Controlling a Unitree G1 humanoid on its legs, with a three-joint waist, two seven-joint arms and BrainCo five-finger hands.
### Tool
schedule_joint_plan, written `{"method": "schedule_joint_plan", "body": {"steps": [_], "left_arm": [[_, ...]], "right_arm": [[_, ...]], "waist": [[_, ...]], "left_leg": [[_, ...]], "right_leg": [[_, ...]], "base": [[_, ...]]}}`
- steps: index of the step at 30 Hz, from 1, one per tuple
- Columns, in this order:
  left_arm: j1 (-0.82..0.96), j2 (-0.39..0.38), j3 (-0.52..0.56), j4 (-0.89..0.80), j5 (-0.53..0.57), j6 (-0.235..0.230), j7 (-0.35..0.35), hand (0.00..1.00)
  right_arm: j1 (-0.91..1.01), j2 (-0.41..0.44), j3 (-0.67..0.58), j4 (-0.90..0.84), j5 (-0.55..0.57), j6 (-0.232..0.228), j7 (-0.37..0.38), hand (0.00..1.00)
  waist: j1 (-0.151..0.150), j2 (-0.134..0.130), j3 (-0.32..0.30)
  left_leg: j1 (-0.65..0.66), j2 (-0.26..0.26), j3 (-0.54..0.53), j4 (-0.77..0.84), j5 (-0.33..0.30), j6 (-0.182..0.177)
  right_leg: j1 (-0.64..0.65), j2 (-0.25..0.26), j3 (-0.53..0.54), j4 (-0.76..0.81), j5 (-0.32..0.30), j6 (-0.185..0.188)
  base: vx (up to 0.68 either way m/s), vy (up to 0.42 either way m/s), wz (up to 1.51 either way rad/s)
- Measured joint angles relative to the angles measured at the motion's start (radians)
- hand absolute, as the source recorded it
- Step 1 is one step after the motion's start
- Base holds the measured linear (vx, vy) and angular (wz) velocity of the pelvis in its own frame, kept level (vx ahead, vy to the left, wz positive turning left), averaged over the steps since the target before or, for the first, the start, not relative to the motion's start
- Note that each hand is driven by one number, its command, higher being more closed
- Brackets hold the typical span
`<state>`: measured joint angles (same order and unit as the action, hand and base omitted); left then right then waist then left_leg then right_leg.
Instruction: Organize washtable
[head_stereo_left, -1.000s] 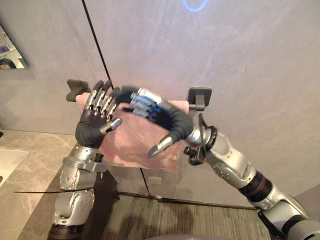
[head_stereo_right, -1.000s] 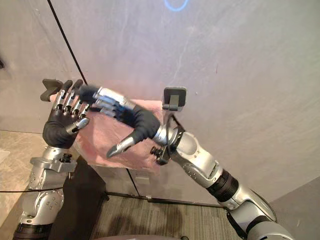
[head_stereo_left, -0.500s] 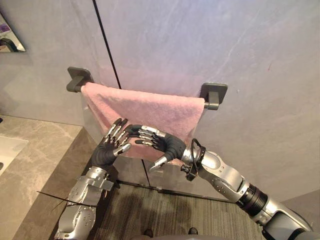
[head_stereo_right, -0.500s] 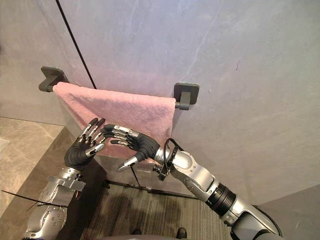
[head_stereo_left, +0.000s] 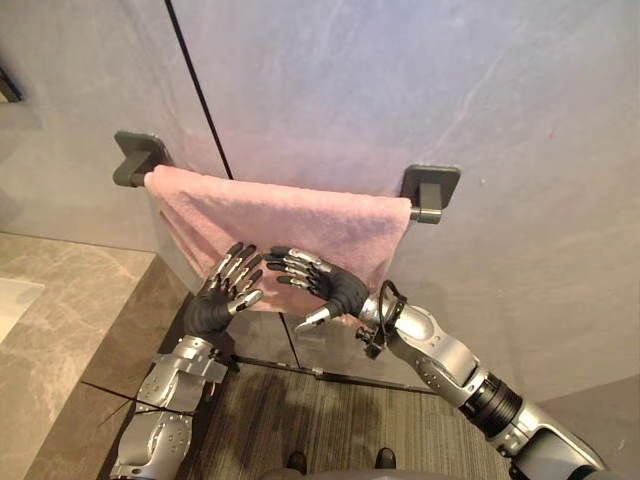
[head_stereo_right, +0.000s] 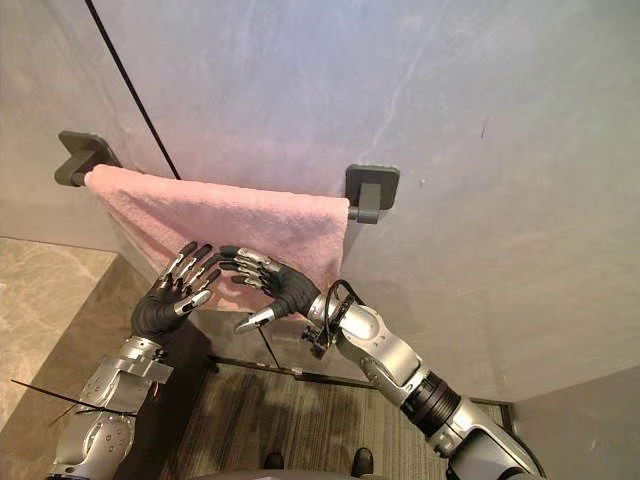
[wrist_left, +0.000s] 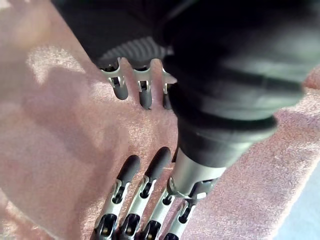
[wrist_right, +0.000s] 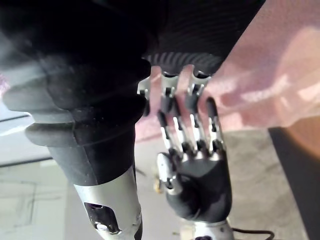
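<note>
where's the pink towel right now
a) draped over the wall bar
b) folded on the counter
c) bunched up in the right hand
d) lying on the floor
a: the pink towel hangs spread over the bar between the dark wall brackets, while the left hand and right hand are both open in front of its lower part.

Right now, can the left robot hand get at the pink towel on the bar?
Probably yes. The left robot hand is open, its straight fingers right at the lower part of the pink towel, nothing between them. The right robot hand, also open, is beside it, not across its way.
</note>
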<state>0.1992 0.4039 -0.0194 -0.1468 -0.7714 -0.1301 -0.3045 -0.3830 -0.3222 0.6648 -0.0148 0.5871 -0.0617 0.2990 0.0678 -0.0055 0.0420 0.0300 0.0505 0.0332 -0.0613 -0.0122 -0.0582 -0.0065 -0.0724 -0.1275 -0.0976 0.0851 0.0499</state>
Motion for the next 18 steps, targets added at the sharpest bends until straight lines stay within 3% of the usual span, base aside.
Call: {"method": "schedule_joint_plan", "body": {"steps": [10, 18], "left_arm": [[-0.021, 0.001, 0.028, 0.0, 0.046, 0.0, 0.03, 0.0], [-0.052, -0.103, 0.229, 0.056, 0.118, -0.01, 0.107, 0.0]], "right_arm": [[0.007, 0.014, -0.071, 0.003, -0.007, 0.002, -0.015, 0.0], [0.203, 0.088, -0.259, -0.001, 0.028, 0.002, -0.01, 0.0]], "waist": [[0.001, -0.006, 0.006], [0.002, -0.016, 0.013]], "left_leg": [[-0.018, 0.001, 0.024, -0.005, 0.0, 0.0], [0.001, 0.002, 0.067, 0.004, -0.022, 0.006]], "right_leg": [[-0.032, 0.004, 0.023, 0.0, 0.002, -0.001], [-0.033, 0.015, 0.072, 0.0, 0.003, 0.0]], "base": [[-0.01, -0.004, -0.07], [-0.01, 0.0, -0.17]]}}
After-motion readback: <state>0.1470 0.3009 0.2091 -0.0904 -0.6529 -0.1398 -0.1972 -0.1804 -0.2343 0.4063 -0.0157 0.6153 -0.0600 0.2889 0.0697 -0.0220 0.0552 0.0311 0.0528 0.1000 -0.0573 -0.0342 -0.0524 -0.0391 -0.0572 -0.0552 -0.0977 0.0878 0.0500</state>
